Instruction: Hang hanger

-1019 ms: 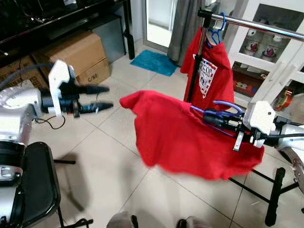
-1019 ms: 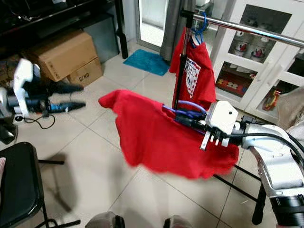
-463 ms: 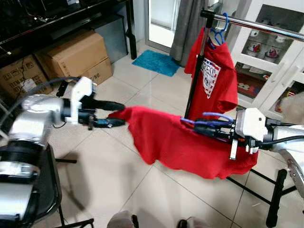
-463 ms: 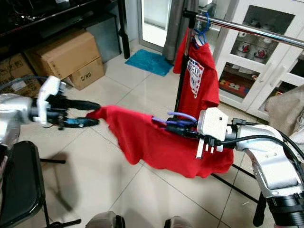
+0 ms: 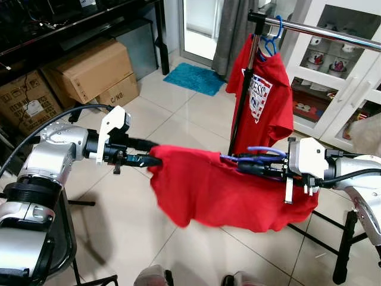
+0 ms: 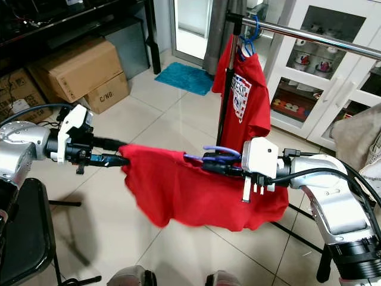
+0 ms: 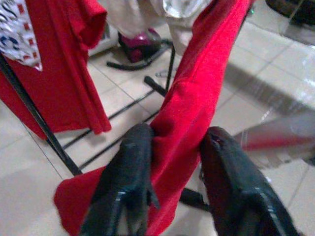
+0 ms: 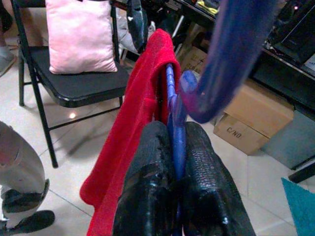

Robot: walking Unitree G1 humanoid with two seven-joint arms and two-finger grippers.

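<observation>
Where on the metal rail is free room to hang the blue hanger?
The silver metal rail is bare to the right of the hanging red printed shirt. Its left end, by the black upright post, is crowded.

A plain red cloth shirt [image 5: 220, 193] hangs on a blue plastic hanger [image 5: 262, 156]. The red T-shirt on the silver metal rail [image 5: 321, 28] bears a white, red-and-blue print [image 5: 259, 98]. A teal floor mat [image 5: 193, 78] lies on pale tiles [image 5: 119, 220].
</observation>
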